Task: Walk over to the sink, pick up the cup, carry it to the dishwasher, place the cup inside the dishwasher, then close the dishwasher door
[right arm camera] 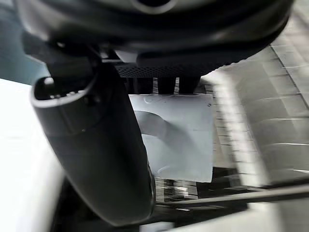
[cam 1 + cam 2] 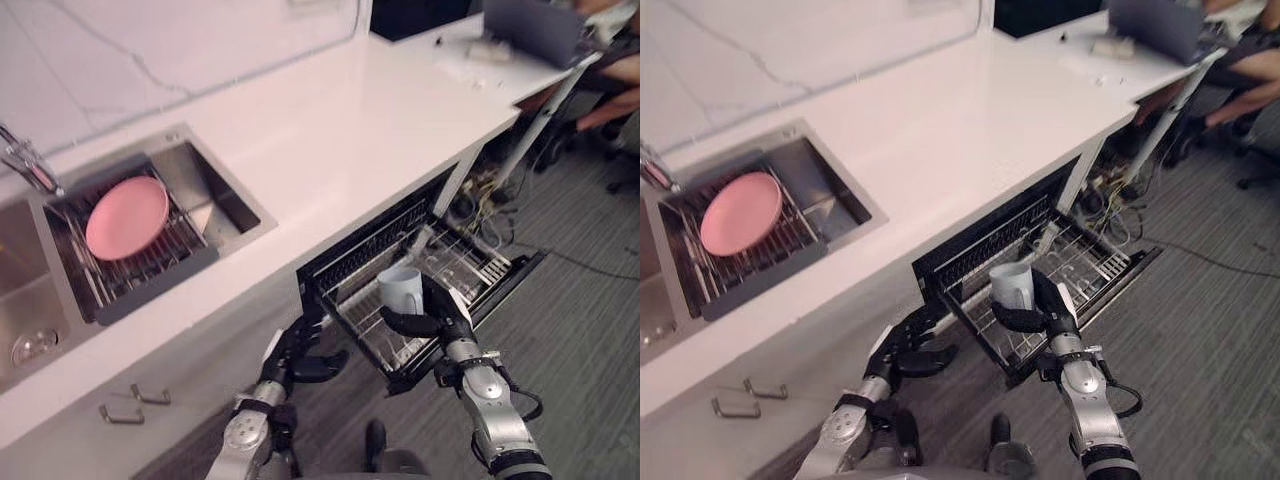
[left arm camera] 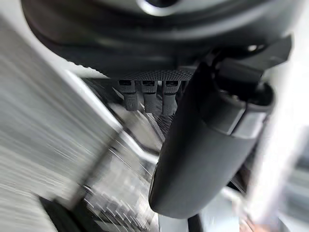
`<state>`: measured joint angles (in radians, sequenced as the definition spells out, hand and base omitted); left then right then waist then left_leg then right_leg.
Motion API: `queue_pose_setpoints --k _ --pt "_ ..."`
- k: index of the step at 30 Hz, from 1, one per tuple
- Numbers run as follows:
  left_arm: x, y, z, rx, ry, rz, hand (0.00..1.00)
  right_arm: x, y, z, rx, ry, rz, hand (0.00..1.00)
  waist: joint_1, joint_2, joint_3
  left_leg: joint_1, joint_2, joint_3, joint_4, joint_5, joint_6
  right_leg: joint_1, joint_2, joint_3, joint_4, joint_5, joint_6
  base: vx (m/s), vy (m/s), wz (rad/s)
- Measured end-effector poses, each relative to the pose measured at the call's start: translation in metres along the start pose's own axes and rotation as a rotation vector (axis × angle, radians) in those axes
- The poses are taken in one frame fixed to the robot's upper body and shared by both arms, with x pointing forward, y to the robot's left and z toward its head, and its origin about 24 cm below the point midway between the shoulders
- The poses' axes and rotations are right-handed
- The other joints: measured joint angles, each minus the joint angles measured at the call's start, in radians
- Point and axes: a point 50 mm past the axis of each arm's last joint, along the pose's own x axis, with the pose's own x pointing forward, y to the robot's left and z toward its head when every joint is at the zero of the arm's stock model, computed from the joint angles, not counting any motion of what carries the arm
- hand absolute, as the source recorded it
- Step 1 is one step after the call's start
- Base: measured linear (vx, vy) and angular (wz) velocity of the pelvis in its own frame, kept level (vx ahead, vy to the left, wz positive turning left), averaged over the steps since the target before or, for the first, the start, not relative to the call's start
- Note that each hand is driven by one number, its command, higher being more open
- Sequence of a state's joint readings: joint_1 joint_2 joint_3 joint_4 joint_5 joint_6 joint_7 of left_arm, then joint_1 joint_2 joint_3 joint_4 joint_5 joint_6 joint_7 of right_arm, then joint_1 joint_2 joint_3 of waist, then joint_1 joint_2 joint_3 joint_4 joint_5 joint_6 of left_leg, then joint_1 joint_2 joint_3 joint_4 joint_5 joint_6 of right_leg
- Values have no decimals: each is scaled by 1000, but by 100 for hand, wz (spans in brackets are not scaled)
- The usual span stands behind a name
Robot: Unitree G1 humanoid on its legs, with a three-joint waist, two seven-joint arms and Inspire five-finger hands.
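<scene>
A pale blue-grey cup [image 2: 401,290] hangs upright over the pulled-out wire rack [image 2: 462,262] of the open dishwasher. My right hand [image 2: 443,322] is shut on it, thumb and fingers wrapped round its side, and the right wrist view shows the cup [image 1: 181,137] past the thumb. The dishwasher door [image 2: 515,277] stands upright at the outer edge of the rack. My left hand [image 2: 298,352] hovers by the rack's near left corner, fingers loosely bent, holding nothing. The steel sink [image 2: 215,190] lies to the left in the white counter.
A pink plate [image 2: 127,216] rests on a dark drying rack in the sink, beside the faucet [image 2: 28,165]. Drawer handles [image 2: 135,398] sit below the counter. A laptop [image 2: 535,28] and a seated person [image 2: 612,65] are at the far right, over grey carpet.
</scene>
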<state>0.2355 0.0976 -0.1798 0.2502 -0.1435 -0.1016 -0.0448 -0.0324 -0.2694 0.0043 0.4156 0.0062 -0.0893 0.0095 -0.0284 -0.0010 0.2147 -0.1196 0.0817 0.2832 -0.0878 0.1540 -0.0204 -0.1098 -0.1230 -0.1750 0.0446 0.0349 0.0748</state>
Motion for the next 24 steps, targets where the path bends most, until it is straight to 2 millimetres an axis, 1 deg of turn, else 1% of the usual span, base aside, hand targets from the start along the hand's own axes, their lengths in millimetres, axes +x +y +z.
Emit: queue_pose_setpoints --k 2,3,5,7,8,10,12,14,16,19,22,24 --pt "1 11 3 3 -12 48 90 7 -10 2 -18 9 -37 30 15 4 39 -34 -4 -25 0 6 -4 -36 -7 -23 33 -12 0 -57 36 37" --pt "3 16 7 4 -25 73 90 13 -16 7 -17 2 -65 30 16 10 69 -45 -8 -38 0 13 -3 -48 -14 -41 60 -23 -1 -44 24 42" --pt "5 22 11 4 -38 112 90 24 -23 16 -19 -10 -101 30 19 18 98 -68 -12 -51 0 22 -1 -78 -24 -59 100 -41 -1 -62 14 40" --pt "9 26 14 3 -47 137 90 36 -34 26 -38 -12 -138 30 34 36 126 -90 -13 -53 0 29 -1 -100 -33 -77 127 -50 -2 -53 3 29" --pt "11 27 15 2 -49 145 90 39 -37 29 -41 -11 -150 90 39 39 135 -93 -13 -53 0 31 -3 -104 -34 -79 133 -52 -2 -28 -8 18" --pt "11 32 16 -3 -55 183 90 47 -40 37 -38 -14 -176 90 45 47 158 -113 -13 -57 1 41 -4 -125 -39 -92 154 -62 -4 -11 -20 17" --pt "11 34 17 -12 -60 194 90 50 -41 41 -36 -18 -185 90 48 48 176 -118 -14 -59 1 47 3 -136 -44 -96 176 -75 -4 22 -29 12" --pt "13 33 19 -17 -66 191 90 50 -42 41 -31 -16 -200 90 58 47 187 -120 -15 -61 1 47 3 -142 -47 -98 188 -84 -5 40 -32 6" --pt "14 31 21 -25 -75 187 90 50 -44 41 -4 -13 -229 90 65 47 189 -127 -15 -64 1 47 4 -152 -49 -100 200 -94 -5 55 -32 5" --pt "15 30 23 -27 -83 184 90 49 -47 45 28 -30 -268 90 63 47 189 -128 -15 -68 1 47 4 -154 -50 -103 209 -105 -6 72 -38 4" --pt "16 30 23 -27 -85 182 90 46 -50 56 53 -91 -304 90 59 46 190 -122 -14 -68 1 47 4 -150 -50 -104 215 -114 -8 66 -40 1" --pt "16 30 22 -27 -80 183 90 37 -50 62 72 -143 -328 90 55 46 190 -110 -14 -75 1 45 3 -133 -50 -109 215 -123 -8 64 -39 8"
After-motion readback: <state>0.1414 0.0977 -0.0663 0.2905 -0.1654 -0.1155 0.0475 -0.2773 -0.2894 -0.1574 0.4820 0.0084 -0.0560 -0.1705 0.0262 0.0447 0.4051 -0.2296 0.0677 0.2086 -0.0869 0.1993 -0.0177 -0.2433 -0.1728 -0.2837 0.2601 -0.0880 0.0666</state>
